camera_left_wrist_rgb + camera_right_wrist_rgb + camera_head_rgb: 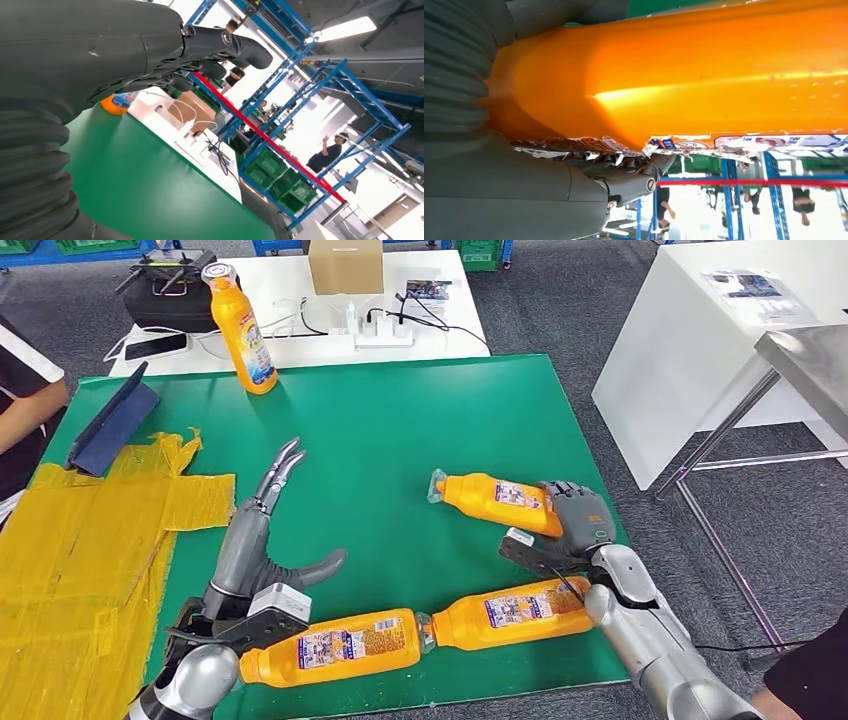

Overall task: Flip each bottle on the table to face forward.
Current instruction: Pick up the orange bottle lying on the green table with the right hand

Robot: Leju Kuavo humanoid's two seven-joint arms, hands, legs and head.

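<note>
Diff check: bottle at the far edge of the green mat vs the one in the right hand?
The far bottle stands upright; the gripped bottle lies on its side, cap pointing toward the robot's left.
The far bottle stands free at the mat's far edge, nothing touching it; the gripped bottle has the right hand closed around its base end.
Both are orange with a printed label and a clear cap.

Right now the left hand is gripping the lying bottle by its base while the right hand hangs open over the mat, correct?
Sides are swapped. In the head view the right hand grips the lying bottle by its base, and the left hand hangs open over the mat, fingers apart.
</note>
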